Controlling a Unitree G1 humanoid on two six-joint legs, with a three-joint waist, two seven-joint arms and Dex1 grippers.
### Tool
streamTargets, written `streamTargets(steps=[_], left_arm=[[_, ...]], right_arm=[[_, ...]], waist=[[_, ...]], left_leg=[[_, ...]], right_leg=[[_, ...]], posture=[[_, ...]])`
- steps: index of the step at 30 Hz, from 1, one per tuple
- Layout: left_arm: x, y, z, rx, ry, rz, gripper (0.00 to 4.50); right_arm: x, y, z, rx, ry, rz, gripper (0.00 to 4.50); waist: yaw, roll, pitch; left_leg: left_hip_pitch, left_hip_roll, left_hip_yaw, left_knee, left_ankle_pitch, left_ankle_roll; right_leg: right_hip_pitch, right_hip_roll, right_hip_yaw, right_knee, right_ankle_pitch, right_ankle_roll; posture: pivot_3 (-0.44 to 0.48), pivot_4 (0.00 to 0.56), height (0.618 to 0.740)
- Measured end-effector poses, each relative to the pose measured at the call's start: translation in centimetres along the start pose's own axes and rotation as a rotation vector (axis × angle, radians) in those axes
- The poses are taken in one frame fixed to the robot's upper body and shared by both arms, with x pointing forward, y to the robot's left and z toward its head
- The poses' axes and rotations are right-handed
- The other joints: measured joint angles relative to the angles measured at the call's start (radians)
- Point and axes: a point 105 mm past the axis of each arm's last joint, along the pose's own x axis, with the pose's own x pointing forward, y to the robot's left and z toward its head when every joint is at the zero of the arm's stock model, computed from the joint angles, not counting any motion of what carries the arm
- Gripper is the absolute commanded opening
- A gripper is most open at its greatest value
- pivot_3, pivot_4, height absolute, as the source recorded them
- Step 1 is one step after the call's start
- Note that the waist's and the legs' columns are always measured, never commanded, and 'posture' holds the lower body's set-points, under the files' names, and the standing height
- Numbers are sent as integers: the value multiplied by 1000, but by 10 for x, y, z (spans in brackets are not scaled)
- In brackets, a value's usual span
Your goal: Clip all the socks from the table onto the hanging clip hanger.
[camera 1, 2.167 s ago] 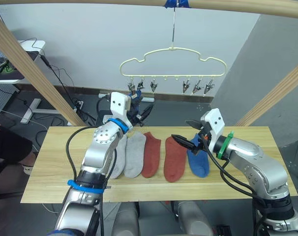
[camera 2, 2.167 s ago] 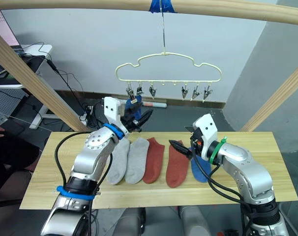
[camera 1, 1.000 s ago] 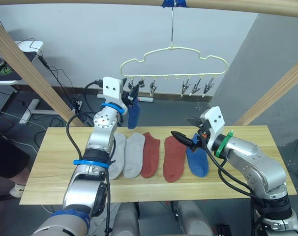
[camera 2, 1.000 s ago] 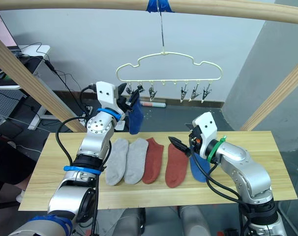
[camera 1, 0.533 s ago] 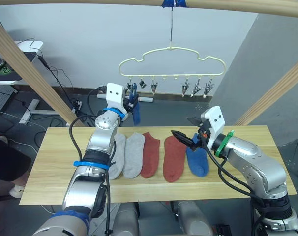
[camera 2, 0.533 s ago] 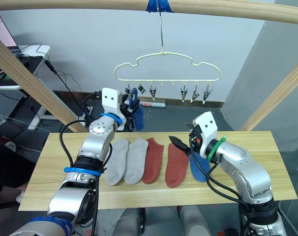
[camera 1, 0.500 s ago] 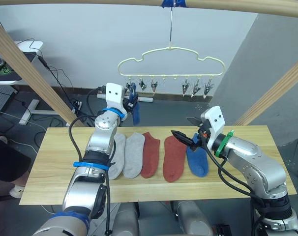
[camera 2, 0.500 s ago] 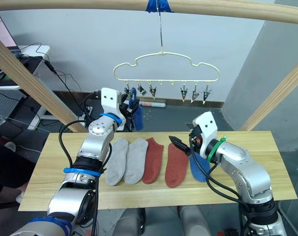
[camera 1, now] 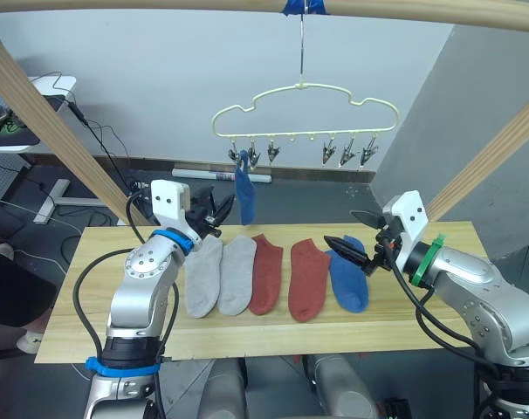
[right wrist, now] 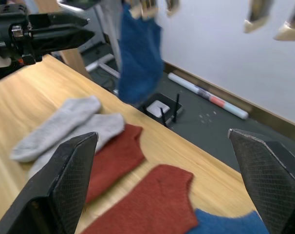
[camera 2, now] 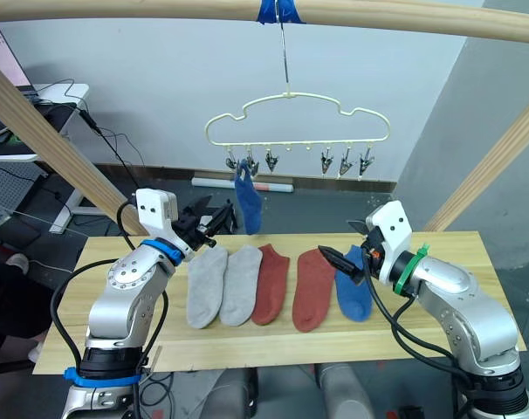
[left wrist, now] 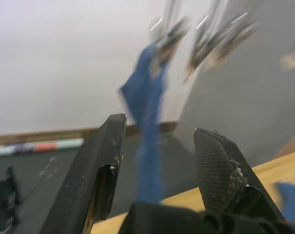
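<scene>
Your left pincer (camera 1: 214, 209) has let go of the blue sock (camera 1: 244, 194) and dropped back from the clips; it now hovers released, fingers apart, above the far left of the desk (camera 1: 72, 305). That sock hangs by its cuff from the leftmost clip of the clip hanger (camera 1: 305, 109), which hangs by its hook from the wooden pole (camera 1: 160, 5) overhead.

Five socks lie side by side on the desk: two grey socks (camera 1: 218, 275) on the left, two rust red socks (camera 1: 289, 278) in the middle, and a second blue sock (camera 1: 349, 278) on the right. Your right pincer (camera 1: 359, 253) is also spread and empty, held well above the desk.

Expect each sock to be light, soft and floppy, so it will droop from wherever you pinch it. Take it at the cuff, leaving enough edge free to feed into a clip.
</scene>
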Motion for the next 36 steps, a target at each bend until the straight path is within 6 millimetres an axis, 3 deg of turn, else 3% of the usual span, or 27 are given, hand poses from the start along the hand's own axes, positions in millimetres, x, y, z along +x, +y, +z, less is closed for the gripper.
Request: streamTargets(steps=[4, 7, 10, 26, 30, 36], left_arm=[[7, -22, 3, -19, -26, -59, 2450], [13, -30, 8, -14, -59, -74, 1889], [19, -32, 10, -25, -79, -58, 1045], [37, -19, 10, 69, -126, 49, 1045], [41, -19, 7, 65, -125, 53, 2172], [47, -13, 10, 62, -136, 78, 2172]], right_arm=[[-2, 1, 7, -6, -36, 18, 4500], [-3, 0, 14, -11, -69, 27, 4500], [-3, 0, 18, -16, -83, 33, 4500], [2, 6, 23, -35, -94, 60, 4500], [5, 8, 28, -45, -109, 72, 4500], [7, 12, 32, -40, -128, 93, 4500]], waist=[[-5, 0, 0], [-6, 0, 0], [-8, 0, 0], [-8, 0, 0], [-9, 0, 0], [-12, 0, 0]], left_leg=[[12, 0, 3, 0, 0, 0], [13, 0, 3, -1, 0, 0], [12, 0, 3, -1, 0, 0], [11, 0, 4, -3, 0, 0], [11, 0, 4, -3, 0, 0], [11, 0, 4, -3, 0, 0]], right_leg=[[11, 0, 3, -2, 0, -1], [11, 1, 3, -2, -1, -1], [11, 1, 4, -2, 0, 0], [10, 1, 4, -4, 0, 0], [10, 1, 4, -4, 0, 0], [10, 1, 4, -5, 0, 0]], posture=[[-149, 229, 740], [-152, 230, 740], [-158, 228, 740], [-169, 226, 740], [-167, 223, 740], [-170, 220, 740]])
